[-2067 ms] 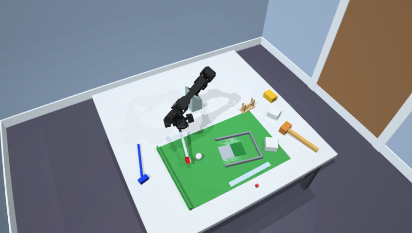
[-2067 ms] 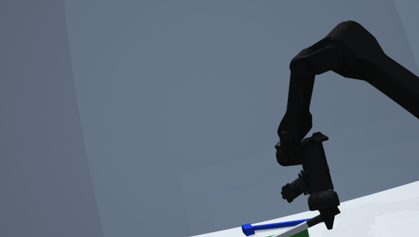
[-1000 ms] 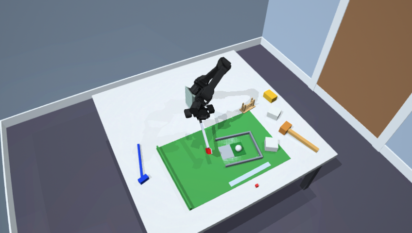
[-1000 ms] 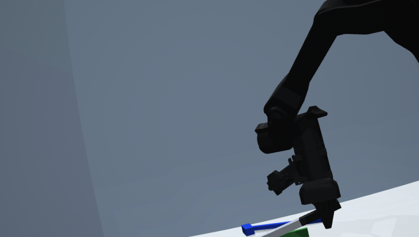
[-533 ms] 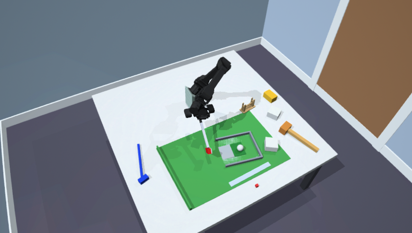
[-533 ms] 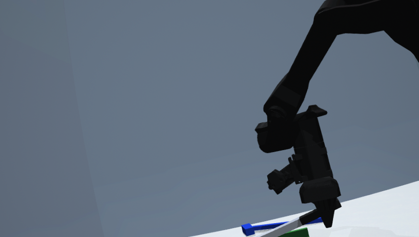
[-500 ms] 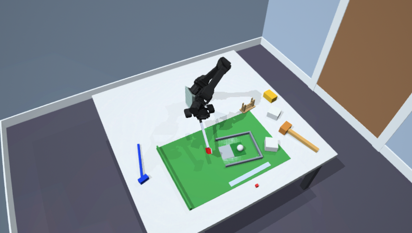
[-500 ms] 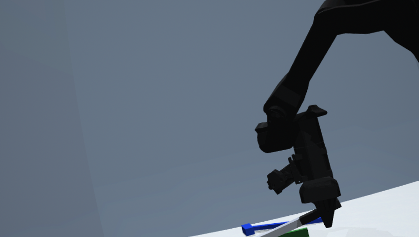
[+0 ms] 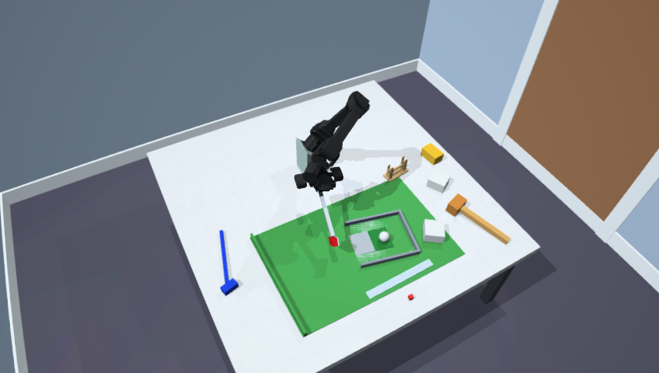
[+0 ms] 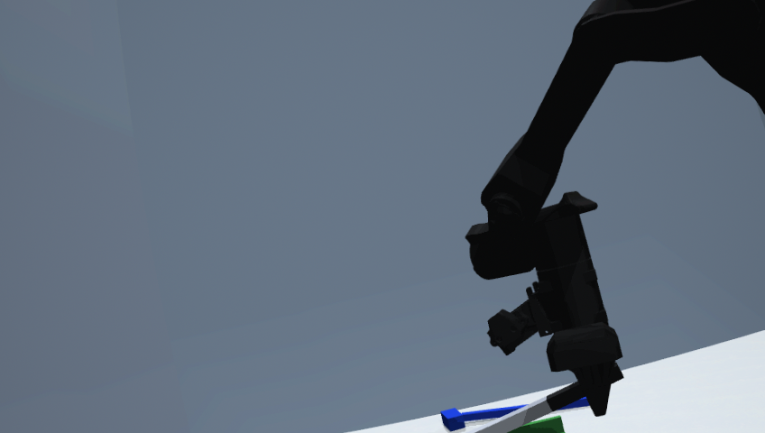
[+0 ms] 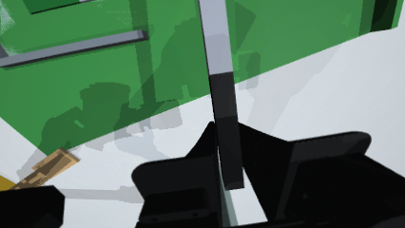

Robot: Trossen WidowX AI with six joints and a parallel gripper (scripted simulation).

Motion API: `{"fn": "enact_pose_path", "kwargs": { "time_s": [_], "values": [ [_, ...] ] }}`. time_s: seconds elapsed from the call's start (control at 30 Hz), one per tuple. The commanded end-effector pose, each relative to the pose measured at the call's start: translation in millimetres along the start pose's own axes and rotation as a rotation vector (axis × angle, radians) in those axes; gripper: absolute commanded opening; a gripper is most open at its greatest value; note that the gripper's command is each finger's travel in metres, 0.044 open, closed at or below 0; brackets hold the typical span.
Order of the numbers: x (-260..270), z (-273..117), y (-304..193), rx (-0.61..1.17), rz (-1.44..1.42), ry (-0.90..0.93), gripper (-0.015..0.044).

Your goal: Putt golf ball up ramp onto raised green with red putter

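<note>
Overhead, gripper (image 9: pixel 319 190) clamped on red putter (image 9: pixel 327 217) grip, red head at nine o'clock of golf ball (image 9: pixel 384 235), ball seated on raised green (image 9: pixel 382 241).

high oblique top view of whole table (image 9: pixel 193 184), low close exterior sideways, wrist downward, sharing mat (image 9: pixel 323 277)

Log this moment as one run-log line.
gripper: shut on red putter | putter head: just above mat, left of ramp | golf ball: on raised green inside grey frame | blue putter: untouched on table
</note>
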State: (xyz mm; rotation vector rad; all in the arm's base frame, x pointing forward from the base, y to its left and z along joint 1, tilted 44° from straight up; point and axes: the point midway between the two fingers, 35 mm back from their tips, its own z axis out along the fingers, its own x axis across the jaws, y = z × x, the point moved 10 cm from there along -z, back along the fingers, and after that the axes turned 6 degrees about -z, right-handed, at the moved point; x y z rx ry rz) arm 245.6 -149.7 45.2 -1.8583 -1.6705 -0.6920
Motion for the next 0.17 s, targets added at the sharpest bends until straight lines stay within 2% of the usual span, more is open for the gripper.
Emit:
{"fn": "enact_pose_path", "kwargs": {
  "time_s": [0.0, 0.13],
  "values": [
    [-0.2, -0.2, 0.2, -0.004, 0.000, -0.002, 0.0000],
    [-0.2, -0.2, 0.2, -0.004, 0.000, -0.002, 0.0000]
  ]
}}
